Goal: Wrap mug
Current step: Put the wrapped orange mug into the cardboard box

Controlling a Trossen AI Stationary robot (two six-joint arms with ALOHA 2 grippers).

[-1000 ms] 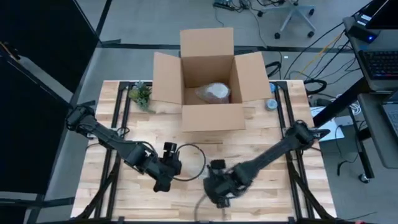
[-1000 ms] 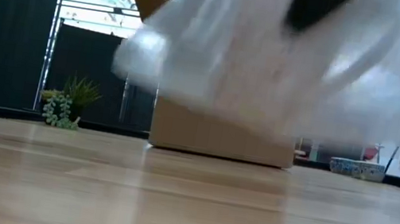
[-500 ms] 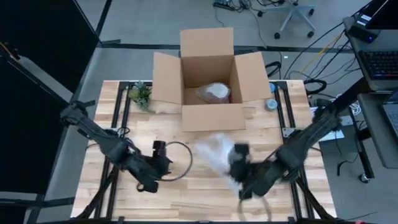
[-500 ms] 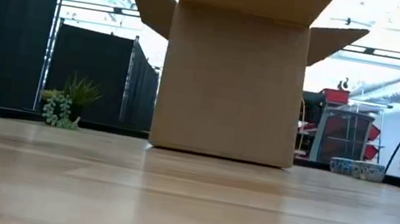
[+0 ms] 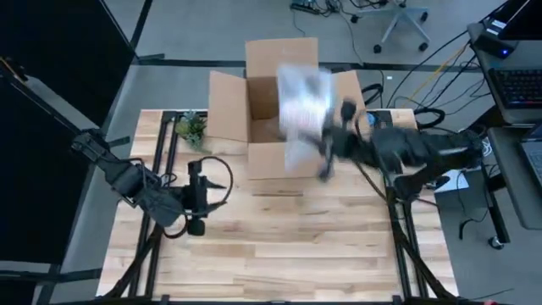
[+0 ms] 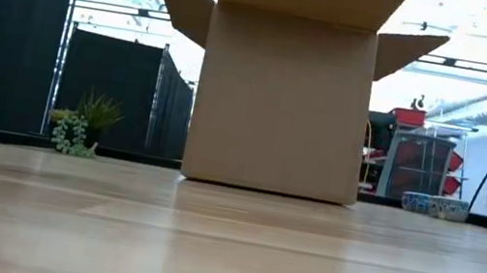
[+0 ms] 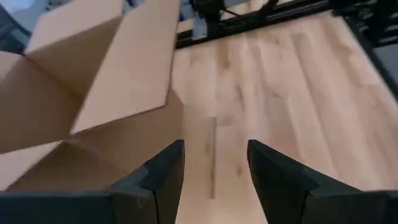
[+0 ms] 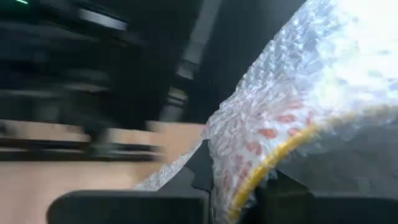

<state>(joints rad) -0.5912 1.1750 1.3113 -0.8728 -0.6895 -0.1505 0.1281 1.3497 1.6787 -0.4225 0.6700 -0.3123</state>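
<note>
The mug (image 8: 281,147) shows only as red marks and a yellow rim through the bubble wrap (image 8: 311,81) around it. My right gripper (image 8: 239,177) is shut on this bundle (image 5: 301,97) and holds it in the air over the open cardboard box (image 5: 284,161) at the table's far middle. In the high view the bundle is blurred, and my right gripper (image 5: 323,152) reaches in from the right. My left gripper (image 7: 214,168) stands open at the table's left (image 5: 196,178), pointing toward the box, with nothing between its fingers. My right gripper pinches the bubble-wrapped bundle between its two fingers (image 8: 200,167), on wrap next to the mug's yellow rim (image 8: 249,180). It comes from the table's right side. The bundle is lifted clear of the table, above the box's opening.
The box's flaps (image 5: 227,106) stand open on all sides. A small green plant (image 5: 191,129) stands left of the box, and a small round object (image 5: 370,141) lies to its right. The low view shows the box (image 6: 281,103) and bare wood in front of it.
My right gripper has lifted the wrapped bundle off the near middle of the table and swung it quickly toward the far edge, ending above the box. My left gripper has drawn back toward the table's left edge, away from the bundle.
</note>
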